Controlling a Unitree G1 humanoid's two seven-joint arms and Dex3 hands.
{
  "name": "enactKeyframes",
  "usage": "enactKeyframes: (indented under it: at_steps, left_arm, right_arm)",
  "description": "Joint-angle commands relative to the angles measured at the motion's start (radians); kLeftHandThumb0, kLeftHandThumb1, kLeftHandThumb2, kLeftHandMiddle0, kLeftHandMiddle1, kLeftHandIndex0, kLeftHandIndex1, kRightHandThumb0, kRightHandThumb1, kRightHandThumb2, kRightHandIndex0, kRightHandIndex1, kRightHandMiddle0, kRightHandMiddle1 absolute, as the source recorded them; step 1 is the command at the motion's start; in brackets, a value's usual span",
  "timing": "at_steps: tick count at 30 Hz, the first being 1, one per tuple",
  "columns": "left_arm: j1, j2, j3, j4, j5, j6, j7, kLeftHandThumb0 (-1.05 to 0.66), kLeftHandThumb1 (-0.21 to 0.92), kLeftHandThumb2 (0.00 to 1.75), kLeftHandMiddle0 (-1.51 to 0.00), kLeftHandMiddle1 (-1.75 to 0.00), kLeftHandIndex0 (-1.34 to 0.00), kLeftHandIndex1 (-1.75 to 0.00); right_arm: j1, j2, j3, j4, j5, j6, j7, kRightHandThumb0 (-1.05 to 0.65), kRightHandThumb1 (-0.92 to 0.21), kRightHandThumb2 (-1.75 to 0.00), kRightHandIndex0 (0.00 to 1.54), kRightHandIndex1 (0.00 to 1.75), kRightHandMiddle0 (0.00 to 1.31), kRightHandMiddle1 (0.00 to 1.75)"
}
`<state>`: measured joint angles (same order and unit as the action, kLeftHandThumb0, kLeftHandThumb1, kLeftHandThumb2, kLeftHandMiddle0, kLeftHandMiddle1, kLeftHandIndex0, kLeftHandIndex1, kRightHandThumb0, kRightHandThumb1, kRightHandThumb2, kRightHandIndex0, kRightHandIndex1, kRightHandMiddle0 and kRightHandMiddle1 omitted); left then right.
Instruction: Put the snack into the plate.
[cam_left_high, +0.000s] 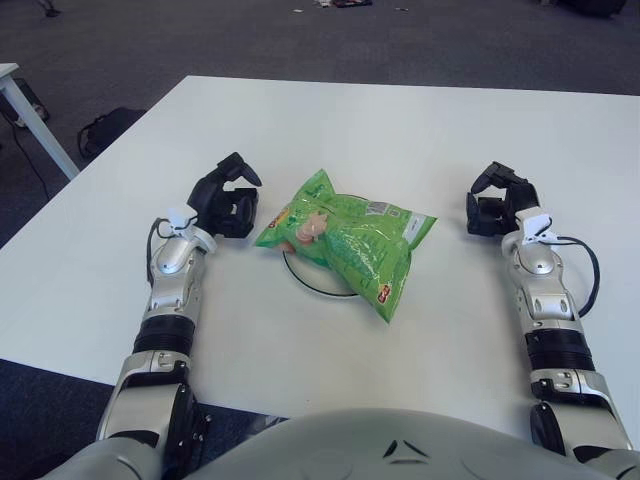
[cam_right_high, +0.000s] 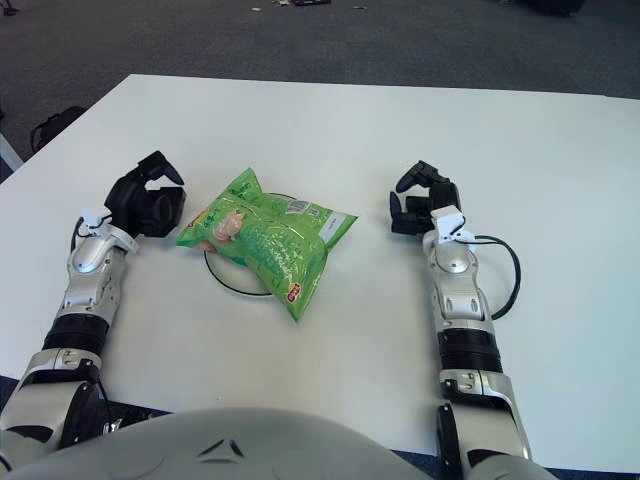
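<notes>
Green snack bag (cam_left_high: 348, 240), sealed and puffed, printed with a food picture at its left end, a white label near its upper right corner and a red mark at its lower tip. It lies flat, covering most of a white plate (cam_left_high: 312, 281); only the plate's dark-edged lower-left rim shows.

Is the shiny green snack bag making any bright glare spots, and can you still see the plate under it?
Left eye view: the snack bag shows only soft pale sheen on its crinkles, no harsh glare. Right eye view: the same, and the plate peeks out only as a thin dark rim under the bag, casting hardly any shadow on the white table.
</notes>
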<state>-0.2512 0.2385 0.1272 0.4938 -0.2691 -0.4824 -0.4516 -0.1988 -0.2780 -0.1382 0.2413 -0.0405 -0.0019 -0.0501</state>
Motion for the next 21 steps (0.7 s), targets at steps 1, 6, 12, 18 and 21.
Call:
enactKeyframes:
  at_steps: [1, 6, 12, 18, 21]
  left_arm:
    - [0.117, -0.091, -0.014, 0.064, -0.01, 0.03, 0.007, -0.47, 0.34, 1.28, -1.24, -1.75, -0.59, -1.75]
    - [0.12, -0.092, -0.012, 0.051, -0.003, 0.047, 0.023, -0.47, 0.33, 1.29, -1.24, -1.75, -0.59, -1.75]
    - [0.124, -0.095, -0.013, 0.039, 0.0, 0.058, 0.039, -0.47, 0.33, 1.3, -1.24, -1.75, -0.6, -1.75]
    - [0.129, -0.091, -0.019, 0.022, 0.005, 0.079, 0.048, -0.47, 0.33, 1.3, -1.22, -1.75, -0.6, -1.75]
    - [0.132, -0.092, -0.019, 0.014, 0.005, 0.084, 0.052, -0.47, 0.33, 1.3, -1.22, -1.75, -0.6, -1.75]
  right_arm:
    - [0.05, 0.035, -0.008, 0.05, 0.028, 0.077, 0.014, -0.5, -0.27, -1.38, 1.35, 1.75, 0.66, 1.75]
    - [0.05, 0.047, -0.023, 0.038, 0.059, 0.09, 0.016, -0.5, -0.27, -1.38, 1.35, 1.75, 0.65, 1.75]
    - [0.049, 0.051, -0.035, 0.032, 0.085, 0.097, 0.021, -0.49, -0.29, -1.35, 1.36, 1.75, 0.64, 1.75]
    - [0.05, 0.05, -0.038, 0.03, 0.096, 0.098, 0.024, -0.49, -0.3, -1.34, 1.36, 1.75, 0.63, 1.75]
    - [0.051, 0.048, -0.039, 0.029, 0.098, 0.099, 0.025, -0.49, -0.3, -1.34, 1.36, 1.75, 0.63, 1.75]
